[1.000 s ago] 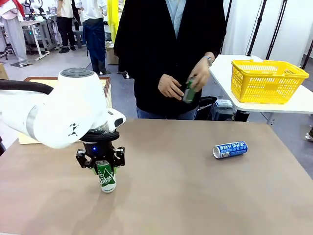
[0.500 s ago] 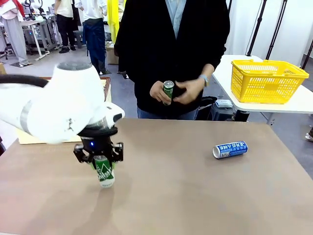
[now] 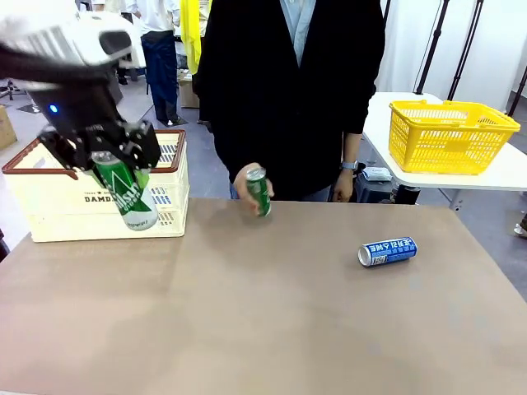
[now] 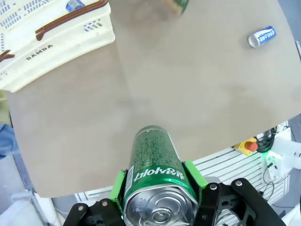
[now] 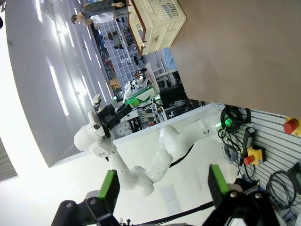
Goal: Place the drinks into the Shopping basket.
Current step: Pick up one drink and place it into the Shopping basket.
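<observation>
Brown and bare along its near half, the bench (image 3: 288, 329) is carrying a cream-white Shopping basket (image 3: 49, 206) at its far left corner, with a brown rim, brown handles and "DAMDA" in black on the near wall. From the left wrist view, a small blue-and-white item (image 4: 75, 4) is lying inside the basket near one end; what it is cannot be made out.

The left end effector (image 3: 103, 148) is hanging high on the left with its jaws partly closed, clamping a green can (image 3: 128, 193) near its silver top. The can is tilting slightly and hanging clear of the bench, in front of the basket's near wall rather than over its opening.

At the far edge, a person is standing against the bench, and one hand (image 3: 245, 183) is holding a second green can (image 3: 258, 191) upright just above the surface. A blue can (image 3: 388, 251) is lying on its side toward the right, well apart from the basket.

Beyond the bench on the far right, a yellow mesh basket (image 3: 451, 136) is sitting on a white table (image 3: 494, 181).

The right end effector (image 5: 162, 188) is standing with its green pads spread wide, gripping nothing.
</observation>
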